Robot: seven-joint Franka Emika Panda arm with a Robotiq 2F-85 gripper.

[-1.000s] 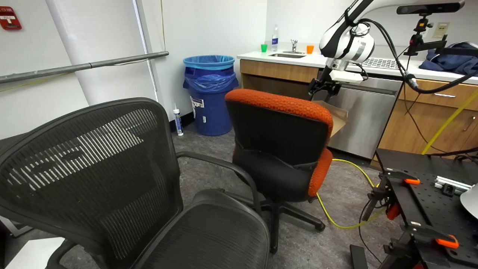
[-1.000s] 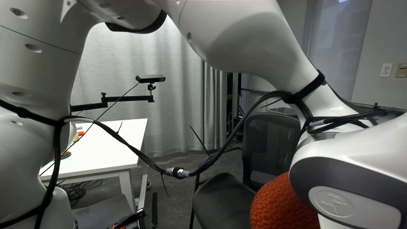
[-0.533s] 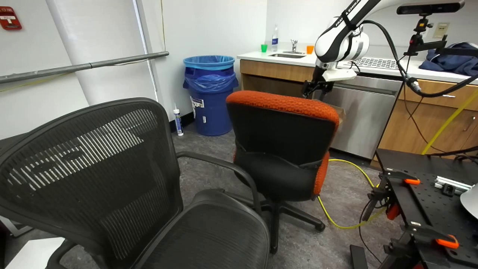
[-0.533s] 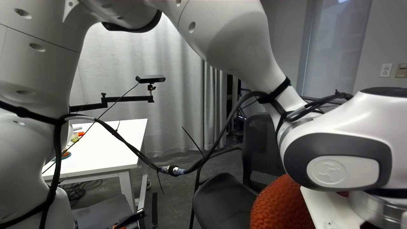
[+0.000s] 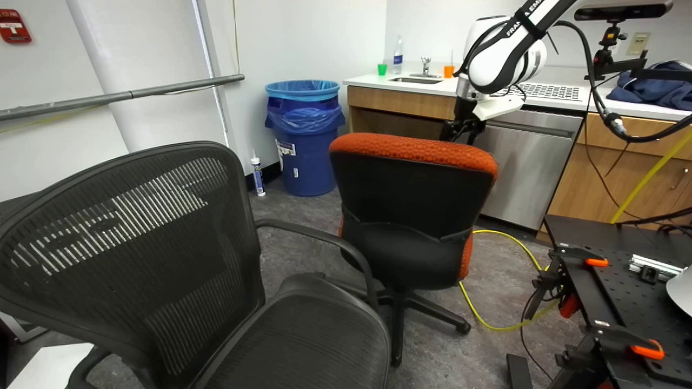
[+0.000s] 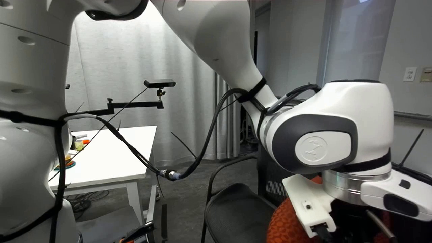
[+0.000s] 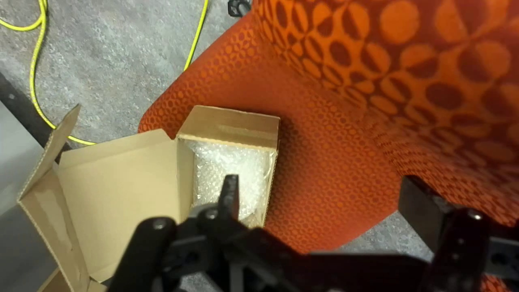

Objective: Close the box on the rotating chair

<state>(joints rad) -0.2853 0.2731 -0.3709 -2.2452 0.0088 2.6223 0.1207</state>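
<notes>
The tan cardboard box (image 7: pixel 233 126) stands on the orange-red seat of the rotating chair (image 7: pixel 324 170) in the wrist view. Its lid (image 7: pixel 125 190) is open and folded out to the left, past the seat edge, with its flaps raised. Bubble wrap shows inside the box. My gripper (image 7: pixel 320 180) is open and holds nothing. One finger overlaps the box opening in the view, the other is toward the backrest; their height above the seat is unclear. The gripper (image 5: pixel 462 131) shows behind the chair's backrest (image 5: pixel 413 151) in an exterior view, where the box is hidden.
A black mesh chair (image 5: pixel 319 329) stands close to the rotating chair. A steel dishwasher (image 5: pixel 524 167) is behind it, with a blue bin (image 5: pixel 305 140) to one side. A black metal table (image 5: pixel 621 292) is at the right. A yellow cable (image 5: pixel 503 327) lies on the floor.
The rotating chair has turned a little, and the box has gone out of sight behind its backrest in an exterior view. The arm has swung, bringing the hand into the other exterior picture.
</notes>
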